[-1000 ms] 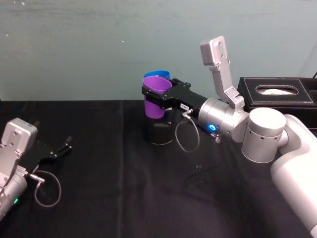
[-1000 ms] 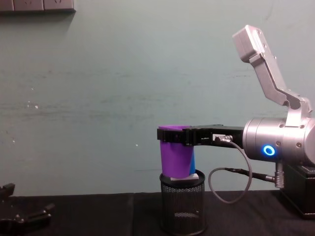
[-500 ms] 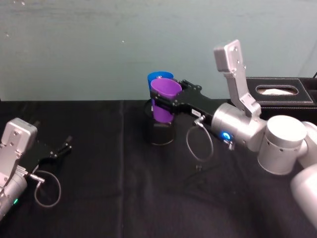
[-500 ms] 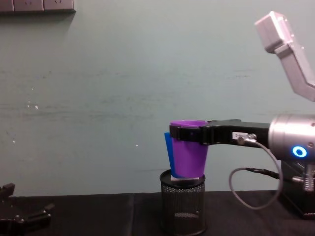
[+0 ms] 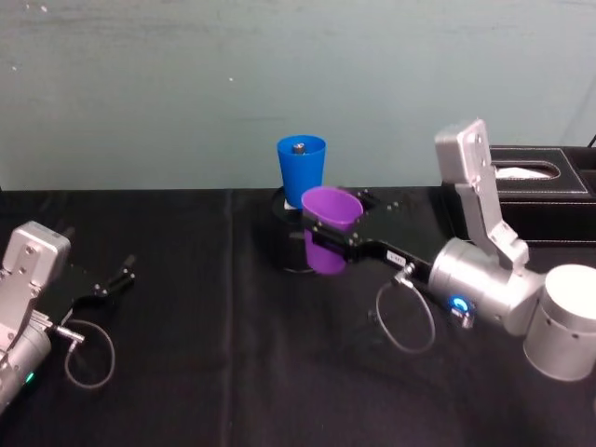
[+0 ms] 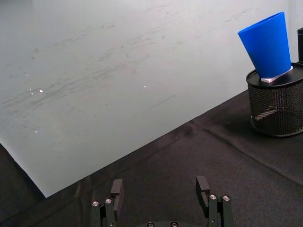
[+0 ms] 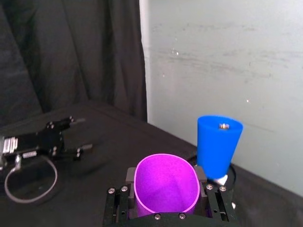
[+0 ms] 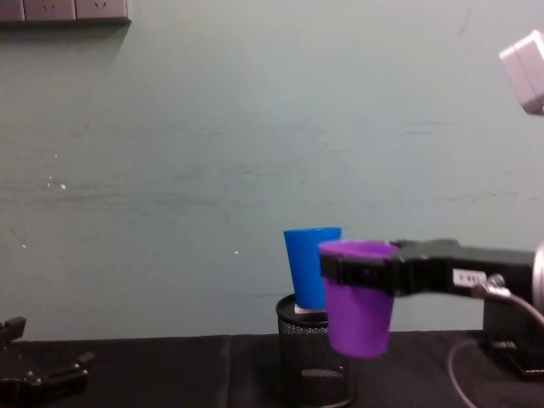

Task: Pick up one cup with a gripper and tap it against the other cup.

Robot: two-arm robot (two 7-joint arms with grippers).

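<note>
Above the black surface (image 5: 233, 372), the right end effector (image 5: 328, 229) grips the purple cup (image 5: 329, 228) near its rim, held upright just in front of the wire-mesh pen holder (image 8: 313, 350), whose upper right part it hides. The blue cup (image 5: 301, 170) stands on that holder, apart from the purple one. Well to the holder's left rests the left end effector (image 6: 161, 201), fingers spread wide, their tips in view.

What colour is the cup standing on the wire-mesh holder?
Bright blue. The cup on the black mesh holder shows best in the left wrist view.
</note>
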